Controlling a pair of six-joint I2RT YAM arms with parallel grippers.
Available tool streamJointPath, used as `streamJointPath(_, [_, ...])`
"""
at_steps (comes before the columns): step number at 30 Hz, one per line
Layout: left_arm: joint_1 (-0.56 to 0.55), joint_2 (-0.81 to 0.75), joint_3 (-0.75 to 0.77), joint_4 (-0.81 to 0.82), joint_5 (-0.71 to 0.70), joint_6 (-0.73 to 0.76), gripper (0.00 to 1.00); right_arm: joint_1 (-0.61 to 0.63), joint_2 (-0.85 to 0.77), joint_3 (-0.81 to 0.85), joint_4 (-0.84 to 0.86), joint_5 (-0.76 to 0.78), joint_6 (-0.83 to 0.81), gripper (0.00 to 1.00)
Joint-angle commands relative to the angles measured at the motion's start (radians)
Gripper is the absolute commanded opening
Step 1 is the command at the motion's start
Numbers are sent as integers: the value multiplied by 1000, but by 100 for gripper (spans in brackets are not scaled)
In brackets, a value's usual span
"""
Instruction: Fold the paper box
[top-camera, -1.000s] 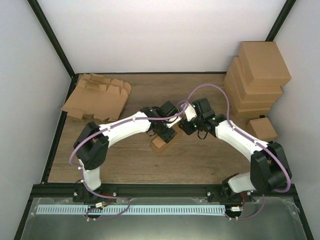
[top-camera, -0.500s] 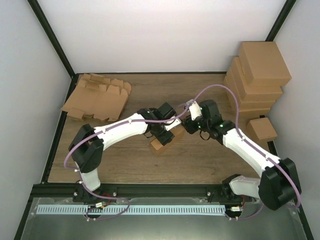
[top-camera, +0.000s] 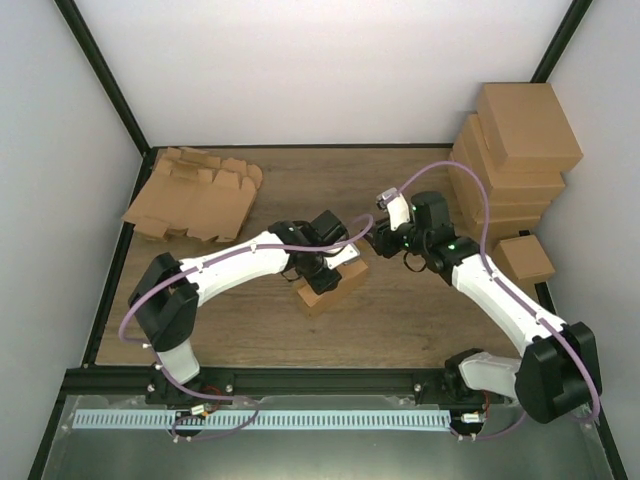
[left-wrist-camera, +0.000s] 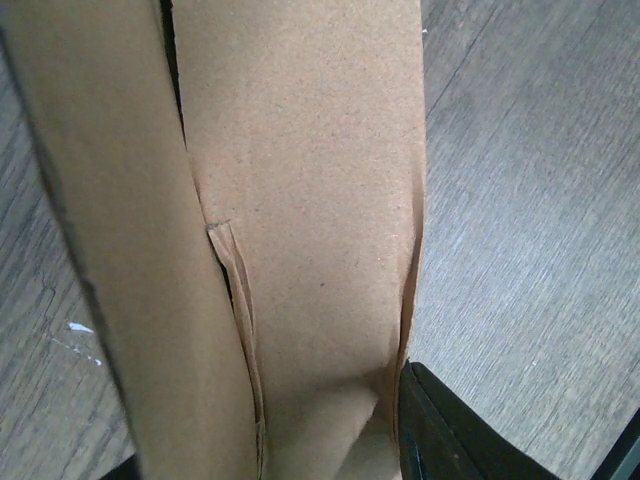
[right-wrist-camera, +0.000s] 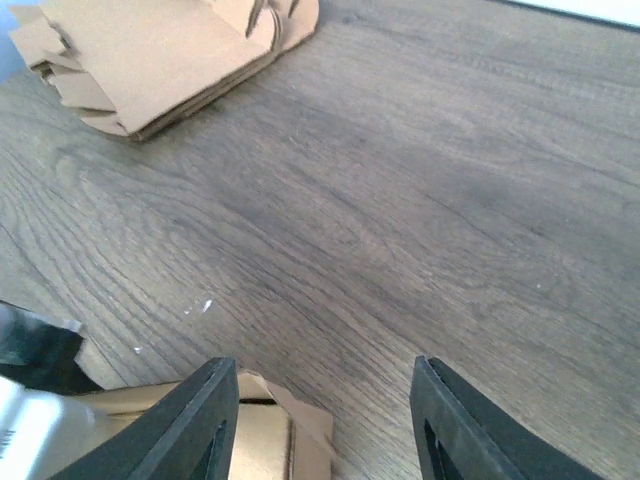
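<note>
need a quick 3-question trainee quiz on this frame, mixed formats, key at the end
1. True or false: the right gripper is clamped on the paper box.
2. The pile of flat blanks lies on the table at: A) the far left corner, B) the far right corner, C) beside the arm bases.
3. Fill in: cardboard sits between the fingers of the ___ gripper.

Key
1. False: its jaws stand open over bare wood, with nothing between them.
2. A
3. left: the left gripper has the paper box between its fingers.
</note>
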Motion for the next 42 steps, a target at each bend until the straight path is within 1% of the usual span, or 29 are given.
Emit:
streamJointPath(1, [-3,-30,-10,13,46,29,39,-4,-77,16,-10,-48,-25,50])
streamJointPath(3, [-4,-43,-29,24,98,64,42,-4,-106,1,-9,-52,-34,51])
streamJointPath(5, [-3,-59,-51,31,134,110,43,-4,-128,-5,-23,-44,-33,51])
streamJointPath(7, [-4,-67,-56,22,103,135,46,-3,-139,0,-52,-65,-24,52])
streamJointPath(10, [-3,-64,-46,-25,61,203,53,-4,-160,-1,-96,-95,-24,53])
streamJointPath(13, [-3,-56,-37,-77,78,315,54,-4,-182,-11,-118,-117,-24,53])
streamJointPath(16, [-4,-32,-8,-129,64,397,54,-4,-209,-30,-114,-145,-3,53])
streamJointPath(18, [-3,-16,12,-157,56,452,57,-4,-223,-44,-113,-157,12,53])
streamJointPath(19, [-4,-10,20,-168,51,468,60,-4,-228,-52,-113,-159,16,53])
streamJointPath(22, [-3,-7,48,-155,-16,467,74,-4,-237,-77,-120,-192,8,53])
streamJointPath(26, [-3,-62,58,-116,-29,441,96,-2,-228,-87,-143,-221,-13,52])
streamJointPath(27, [-3,-83,60,-109,-32,430,100,-3,-222,-84,-153,-227,-21,52])
streamJointPath(30, [-2,-158,63,-70,-73,353,100,5,-210,-75,-178,-207,-52,53])
streamJointPath(33, [-4,-242,54,-16,-151,214,100,32,-188,-59,-199,-160,-69,52])
streamJointPath(36, [-3,-300,46,-4,-356,-43,100,94,-138,-24,-246,-100,-83,51])
streamJointPath(38, [-2,-321,53,-72,-436,-188,100,135,-101,9,-285,-45,-85,51])
streamJointPath(39, [-2,-332,52,-104,-447,-258,100,147,-84,24,-303,-28,-83,51])
streamJointPath(40, [-1,-353,37,-122,-430,-301,100,153,-71,37,-318,-20,-79,49])
streamJointPath(42, [-2,-402,-19,-128,-336,-369,99,167,-53,54,-342,6,-74,48])
